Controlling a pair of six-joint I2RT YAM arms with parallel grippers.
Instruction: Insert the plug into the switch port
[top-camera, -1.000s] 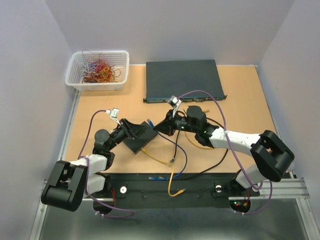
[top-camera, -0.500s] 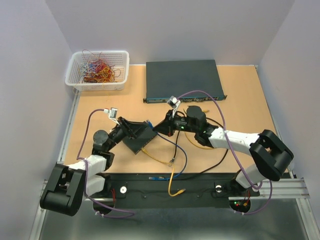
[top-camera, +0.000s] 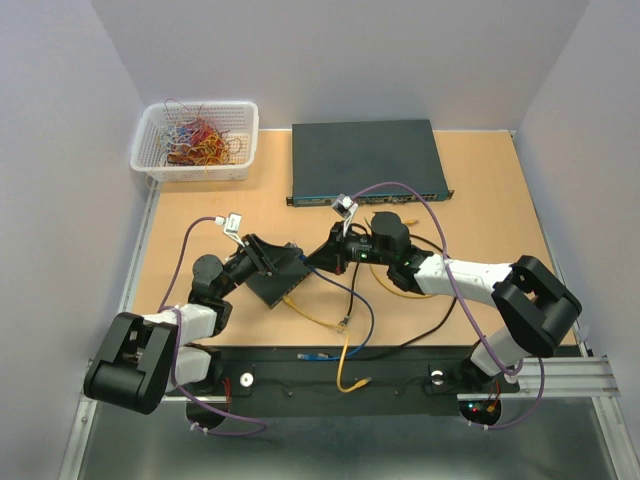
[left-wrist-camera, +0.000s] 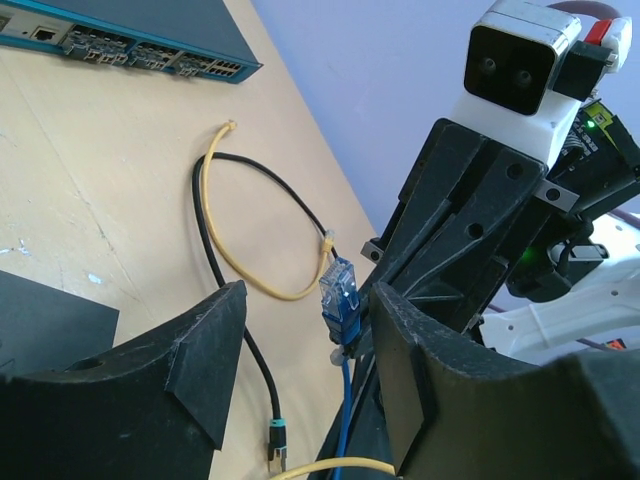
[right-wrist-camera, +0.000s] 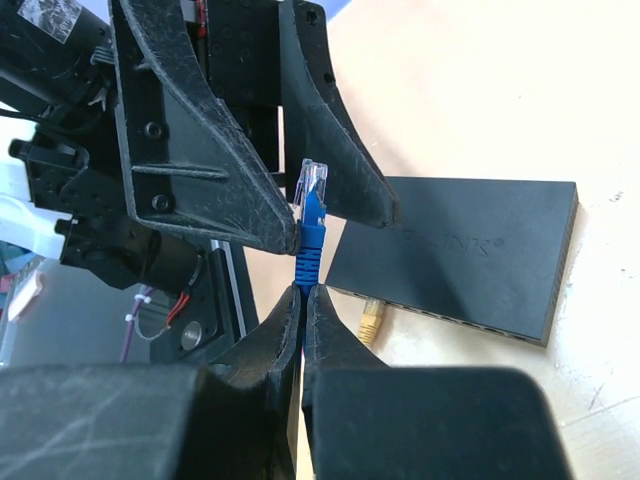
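The small black box (top-camera: 283, 284) lies flat at centre left; in the right wrist view (right-wrist-camera: 470, 250) its row of ports (right-wrist-camera: 440, 318) faces the camera, with a yellow plug (right-wrist-camera: 372, 320) in one. My right gripper (right-wrist-camera: 305, 292) is shut on the blue cable just behind the blue plug (right-wrist-camera: 311, 200), which it holds about level in the air, over the right corner of the box. My left gripper (left-wrist-camera: 310, 295) is open, and the blue plug (left-wrist-camera: 339, 293) stands between its fingers without touching either. In the top view the left gripper (top-camera: 270, 256) and the right gripper (top-camera: 318, 257) meet over the box.
A large dark rack switch (top-camera: 365, 156) lies at the back, and a white basket (top-camera: 195, 140) of coloured wires at back left. Yellow and black cables (left-wrist-camera: 215, 215) loop on the table. Loose yellow (top-camera: 343, 322) and blue (top-camera: 315, 356) plugs lie near the front rail.
The left gripper has shifted slightly right toward the right gripper. The right gripper still holds the blue plug in about the same place.
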